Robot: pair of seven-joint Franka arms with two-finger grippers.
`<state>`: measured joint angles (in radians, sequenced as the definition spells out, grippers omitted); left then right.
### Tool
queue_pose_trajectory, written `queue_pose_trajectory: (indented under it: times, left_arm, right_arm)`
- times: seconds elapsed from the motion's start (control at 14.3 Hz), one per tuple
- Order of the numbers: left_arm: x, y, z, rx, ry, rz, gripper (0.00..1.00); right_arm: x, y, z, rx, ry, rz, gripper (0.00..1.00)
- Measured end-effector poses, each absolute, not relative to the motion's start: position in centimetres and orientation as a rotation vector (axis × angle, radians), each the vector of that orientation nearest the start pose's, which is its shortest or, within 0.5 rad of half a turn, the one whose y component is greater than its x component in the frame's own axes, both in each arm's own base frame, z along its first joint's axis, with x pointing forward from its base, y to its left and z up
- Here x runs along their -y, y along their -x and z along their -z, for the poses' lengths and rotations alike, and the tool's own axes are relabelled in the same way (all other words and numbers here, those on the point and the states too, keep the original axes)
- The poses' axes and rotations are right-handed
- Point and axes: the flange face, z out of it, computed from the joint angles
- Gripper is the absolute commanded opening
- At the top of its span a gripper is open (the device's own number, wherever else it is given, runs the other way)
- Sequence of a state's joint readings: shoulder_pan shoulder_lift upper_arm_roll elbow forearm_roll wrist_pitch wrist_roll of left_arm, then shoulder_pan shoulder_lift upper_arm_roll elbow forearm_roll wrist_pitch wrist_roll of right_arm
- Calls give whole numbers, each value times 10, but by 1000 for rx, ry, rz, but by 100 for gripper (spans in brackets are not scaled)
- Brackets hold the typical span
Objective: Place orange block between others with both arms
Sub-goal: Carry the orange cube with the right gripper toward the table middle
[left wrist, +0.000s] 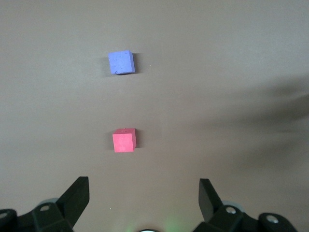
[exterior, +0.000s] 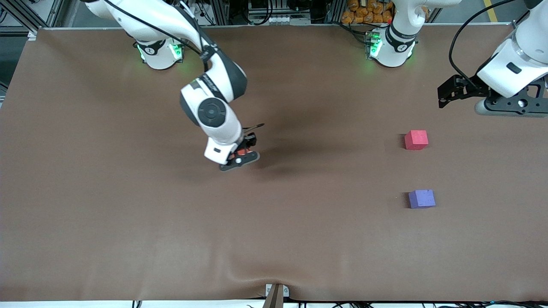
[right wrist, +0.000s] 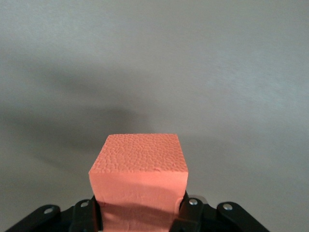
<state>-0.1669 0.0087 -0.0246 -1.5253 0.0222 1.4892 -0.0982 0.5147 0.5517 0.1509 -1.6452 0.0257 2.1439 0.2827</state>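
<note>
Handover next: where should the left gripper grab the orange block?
Probably the exposed half of the orange block sticking out past the shut right gripper. Come from that free end, the open left gripper pinching the two flat faces the right fingers don't cover.

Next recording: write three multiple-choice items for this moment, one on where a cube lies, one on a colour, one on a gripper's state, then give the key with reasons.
1. Where is the purple-blue cube relative to the pinkish-red cube?
A. Nearer the front camera
B. Stacked on it
C. Touching its side

2. What colour is the block in the right gripper?
A. Green
B. Orange
C. Purple-blue

3. How is the left gripper?
A. Shut on a cube
B. Open and empty
C. Resting on the table

Key: 1 A, it lies lower in the front view, with bare table between them. 2 B, the right wrist view shows the orange block clamped between the fingers. 3 B, the left wrist view shows its fingers spread over the table with nothing between them.
</note>
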Motion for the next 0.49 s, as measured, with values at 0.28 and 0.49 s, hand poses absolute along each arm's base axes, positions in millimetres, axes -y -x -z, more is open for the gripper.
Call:
queue_pose_trajectory:
  times: [0.28, 0.49]
  left_arm:
    - [102, -540, -633, -143, 3109, -66, 100]
    - [102, -540, -633, -143, 3109, -67, 100]
  right_arm:
    - [-436, -542, -268, 424, 3033, -163, 0]
    - [-448, -544, -256, 191, 3050, -150, 0]
